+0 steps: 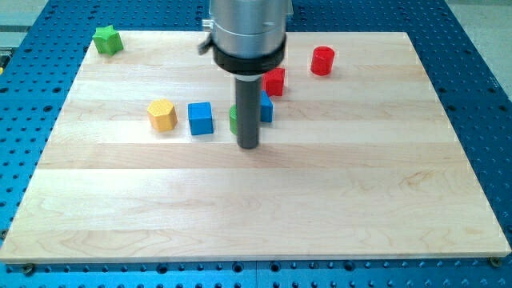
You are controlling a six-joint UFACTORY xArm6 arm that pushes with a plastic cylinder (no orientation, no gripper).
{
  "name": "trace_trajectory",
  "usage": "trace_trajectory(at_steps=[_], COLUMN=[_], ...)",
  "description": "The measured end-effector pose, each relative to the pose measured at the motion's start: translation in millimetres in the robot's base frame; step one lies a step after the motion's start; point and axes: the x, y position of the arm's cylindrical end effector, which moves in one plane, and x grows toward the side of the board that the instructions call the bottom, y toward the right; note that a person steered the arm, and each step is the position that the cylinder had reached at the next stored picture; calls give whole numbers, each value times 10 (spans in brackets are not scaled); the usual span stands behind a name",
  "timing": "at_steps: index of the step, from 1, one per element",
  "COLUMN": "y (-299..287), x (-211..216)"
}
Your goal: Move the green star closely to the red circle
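Observation:
The green star (106,40) lies at the view's top left corner of the wooden board (256,208). The red circle (322,61), a short red cylinder, stands at the view's top right of centre, far from the star. My tip (250,146) rests near the board's middle, just below a cluster of blocks and well to the right of and below the green star. The rod hides most of a green block (234,120) right behind it.
A yellow hexagon block (162,115) and a blue cube (201,118) sit left of my tip. A second blue block (266,107) and a red block (275,81) sit just right of the rod. A blue perforated table surrounds the board.

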Motion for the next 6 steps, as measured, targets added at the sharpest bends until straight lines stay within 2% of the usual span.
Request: trace_trajectory(at_steps=[2,3,4,5,6], y=[-16,258,-236,-1626,-2477], x=[193,259,886,1020,468])
